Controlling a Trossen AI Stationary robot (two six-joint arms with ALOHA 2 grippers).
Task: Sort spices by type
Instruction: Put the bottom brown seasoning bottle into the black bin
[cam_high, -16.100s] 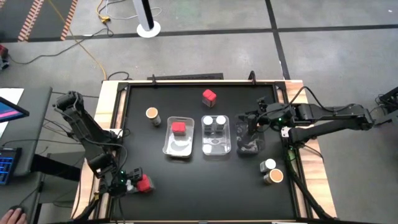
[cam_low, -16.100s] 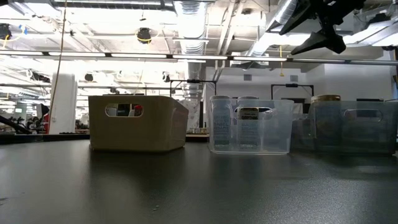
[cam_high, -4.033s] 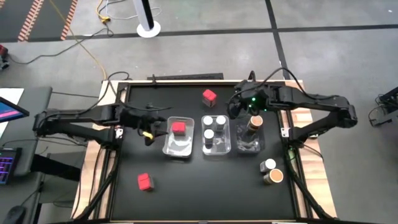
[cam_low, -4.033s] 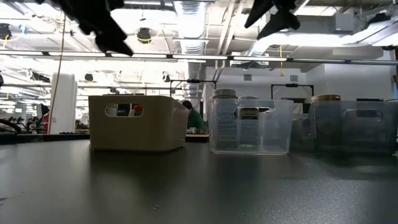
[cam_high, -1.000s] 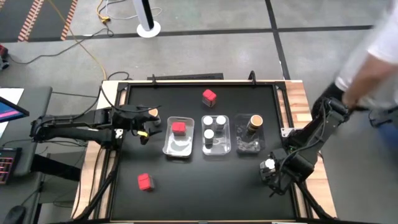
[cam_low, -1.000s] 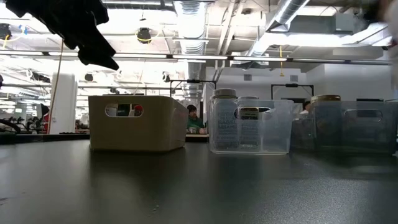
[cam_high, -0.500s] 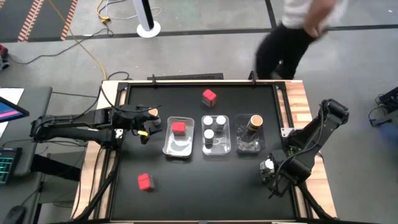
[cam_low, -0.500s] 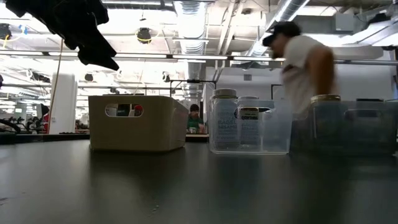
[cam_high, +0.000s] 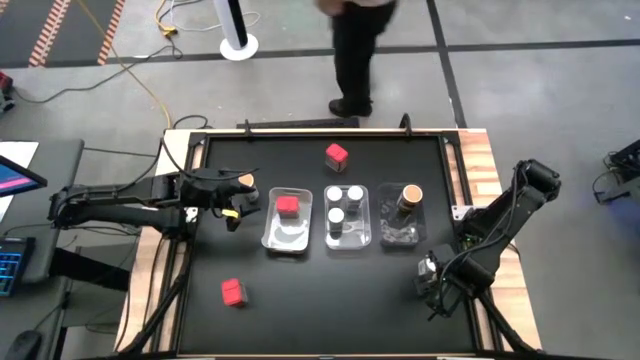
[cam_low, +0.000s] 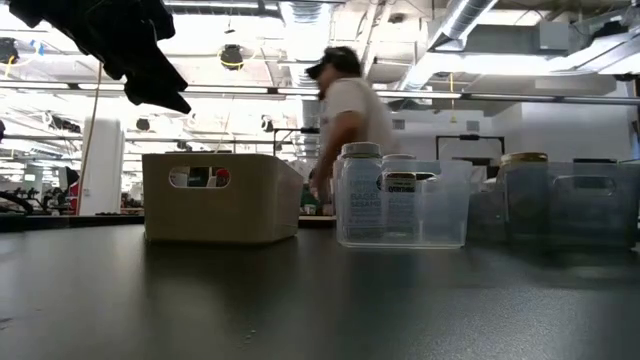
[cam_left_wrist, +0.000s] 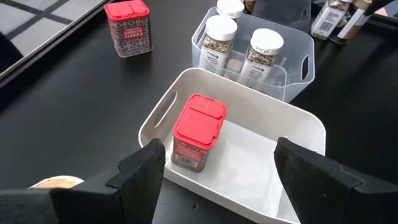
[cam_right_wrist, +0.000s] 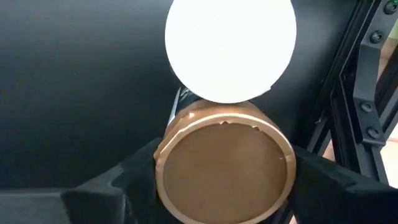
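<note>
High view: my right gripper (cam_high: 432, 283) is now at lower right of frame, down over the two loose jars by the table edge; a few s ago it was up by the trays. Over the last sec its jaws have been narrowing. Right wrist view shows them spread either side of the brown-lidded jar (cam_right_wrist: 224, 168), v. close to the lid, but no firm pinch visible yet. So I judge the grab is just starting; next stop should be the right-hand clear tray (cam_high: 385, 238), where another brown-lidded jar (cam_high: 405, 195) already stands.

Left gripper (cam_high: 235, 195) is still now, at mid-left of frame, jaws wide apart, nothing between them, just beside the tan-lidded jar (cam_high: 243, 181). Another change: a person (cam_high: 355, 50) walking across top of frame, off the table.

The jar I'm on: round, flat brown lid, upright. It's touching or nearly touching the white-lidded jar (cam_right_wrist: 230, 46), so the jaws have little room on that side.

Rest: one red box (cam_high: 287, 206) sits in the left tray (cam_high: 268, 235); two red boxes are loose, upper centre (cam_high: 336, 154) and lower left (cam_high: 233, 291).
</note>
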